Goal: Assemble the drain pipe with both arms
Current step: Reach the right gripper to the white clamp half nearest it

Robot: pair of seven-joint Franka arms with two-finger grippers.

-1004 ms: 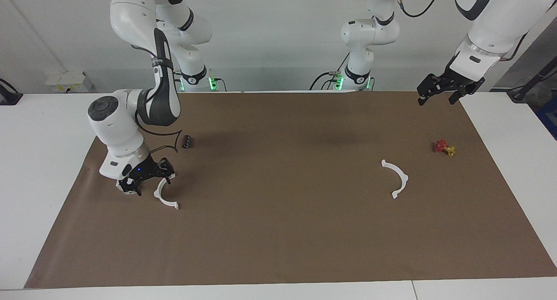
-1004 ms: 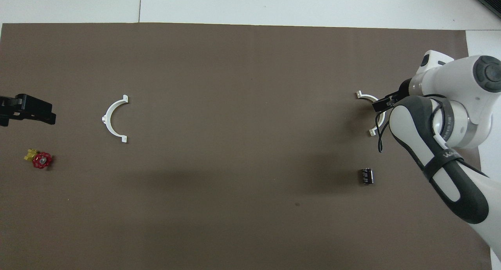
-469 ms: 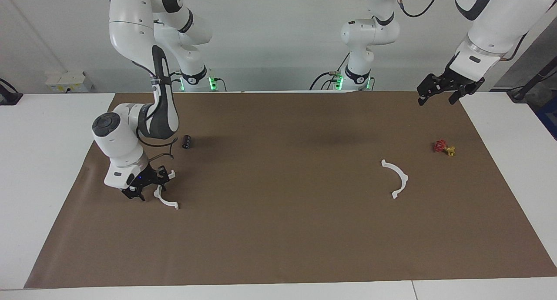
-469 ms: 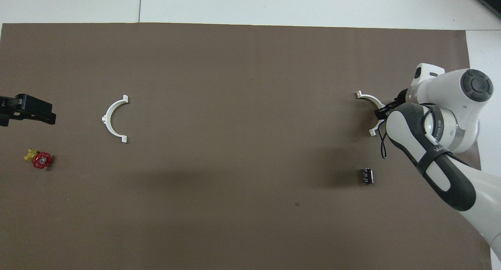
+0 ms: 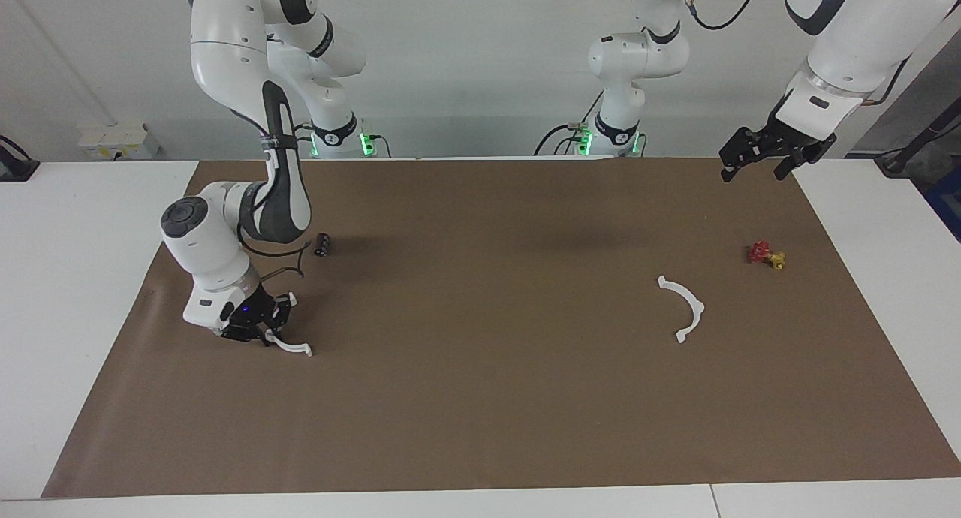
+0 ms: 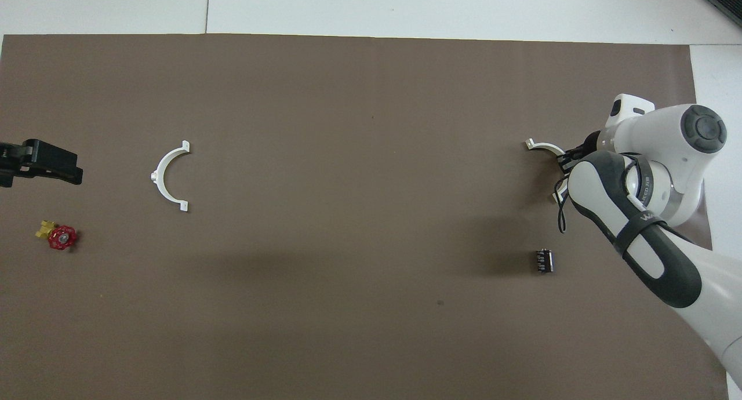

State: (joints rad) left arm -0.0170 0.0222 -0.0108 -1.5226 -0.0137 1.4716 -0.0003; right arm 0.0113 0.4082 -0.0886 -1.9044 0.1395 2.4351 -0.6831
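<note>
The drain pipe lies as two separate thin white plastic half-rings with small end tabs, well apart on the brown paper mat (image 5: pixel 480 398). One half-ring (image 5: pixel 289 344) sits at the right arm's end, where the right gripper (image 5: pixel 264 324) is down on it, fingers closed around the arc. The other half-ring (image 5: pixel 685 308) lies flat near a small red-and-yellow valve (image 5: pixel 766 255), with bare mat around it. The left gripper (image 5: pixel 758 152) waits open above the mat's edge. A small black cylinder (image 5: pixel 322 244) lies nearer to the robots than the gripped arc.

Bare table (image 5: pixel 480 368) is lying open between the two half-rings. A red valve (image 5: pixel 764 254) is sitting near one half-ring (image 5: pixel 685 308), and a black cylinder (image 5: pixel 322 244) is lying clear of the right claw (image 5: pixel 264 324).
</note>
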